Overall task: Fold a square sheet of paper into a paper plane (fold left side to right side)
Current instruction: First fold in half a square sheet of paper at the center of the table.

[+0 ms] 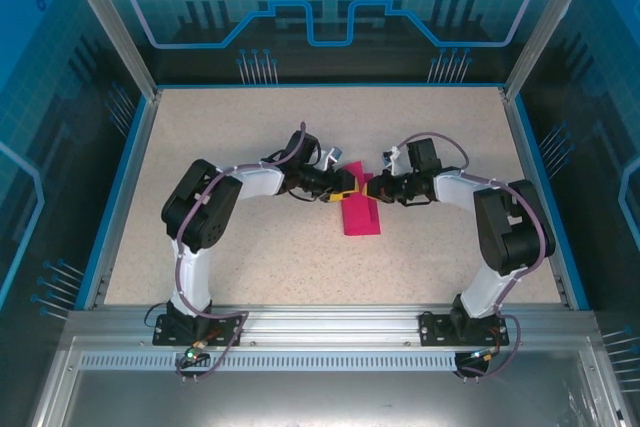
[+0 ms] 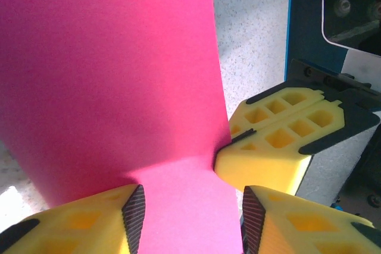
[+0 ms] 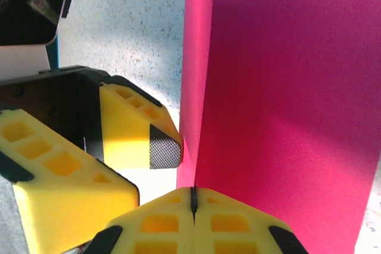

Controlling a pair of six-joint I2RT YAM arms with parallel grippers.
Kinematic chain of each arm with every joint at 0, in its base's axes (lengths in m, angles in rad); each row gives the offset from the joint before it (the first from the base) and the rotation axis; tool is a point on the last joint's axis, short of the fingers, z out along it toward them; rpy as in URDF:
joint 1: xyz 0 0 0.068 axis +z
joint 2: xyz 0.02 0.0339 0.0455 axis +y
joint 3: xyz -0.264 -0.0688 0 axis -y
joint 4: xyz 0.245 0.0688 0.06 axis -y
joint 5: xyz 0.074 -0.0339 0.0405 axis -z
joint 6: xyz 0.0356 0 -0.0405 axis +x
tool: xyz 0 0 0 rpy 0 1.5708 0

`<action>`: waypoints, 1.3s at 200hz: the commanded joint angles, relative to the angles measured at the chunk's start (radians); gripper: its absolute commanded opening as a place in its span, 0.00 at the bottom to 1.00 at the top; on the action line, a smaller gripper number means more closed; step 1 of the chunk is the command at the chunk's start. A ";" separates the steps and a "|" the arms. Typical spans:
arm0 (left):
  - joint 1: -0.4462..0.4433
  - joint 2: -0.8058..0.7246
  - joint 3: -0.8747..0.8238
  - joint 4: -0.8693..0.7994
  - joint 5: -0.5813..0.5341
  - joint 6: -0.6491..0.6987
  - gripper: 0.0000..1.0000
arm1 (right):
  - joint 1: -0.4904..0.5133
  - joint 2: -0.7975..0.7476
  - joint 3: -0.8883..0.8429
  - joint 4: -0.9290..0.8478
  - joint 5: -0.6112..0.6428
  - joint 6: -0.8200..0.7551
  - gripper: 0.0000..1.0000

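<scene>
My two claws met at the middle of the speckled worktop (image 1: 250, 137). The pink sheet of paper (image 1: 360, 215) sat right there, reaching from between them toward the near side and well apart from every edge of the worktop. My right claw (image 3: 193, 201) was closed tight, its yellow fingers (image 3: 238, 224) pressed together with the sheet's edge pinched in the seam between them. Seen from that wrist, the sheet rose from the pinch with a broad pink face to the right and a narrow, brightly lit strip to the left. My left claw (image 2: 193, 221) was open, its two black pads (image 2: 134, 218) standing apart with the sheet running through the gap between them, not squeezed. From my left wrist the sheet curved up off the worktop on the left, and my right claw's closed tips touched its right edge just beside my own fingers.
</scene>
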 commanded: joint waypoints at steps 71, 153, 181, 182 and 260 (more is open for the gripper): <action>-0.007 -0.056 -0.004 -0.227 -0.196 -0.005 0.54 | -0.017 0.010 -0.008 -0.141 0.177 -0.071 0.00; -0.056 0.061 0.109 -0.277 -0.226 -0.028 0.46 | -0.018 0.034 -0.005 -0.130 0.181 -0.072 0.06; -0.065 0.084 0.135 -0.324 -0.264 -0.014 0.41 | -0.019 -0.025 -0.044 -0.112 0.253 -0.070 0.23; -0.066 0.085 0.135 -0.325 -0.266 -0.014 0.41 | -0.019 -0.030 -0.046 -0.112 0.257 -0.070 0.25; -0.070 0.124 0.156 -0.363 -0.281 -0.001 0.40 | -0.032 -0.114 -0.065 -0.245 0.478 -0.126 0.45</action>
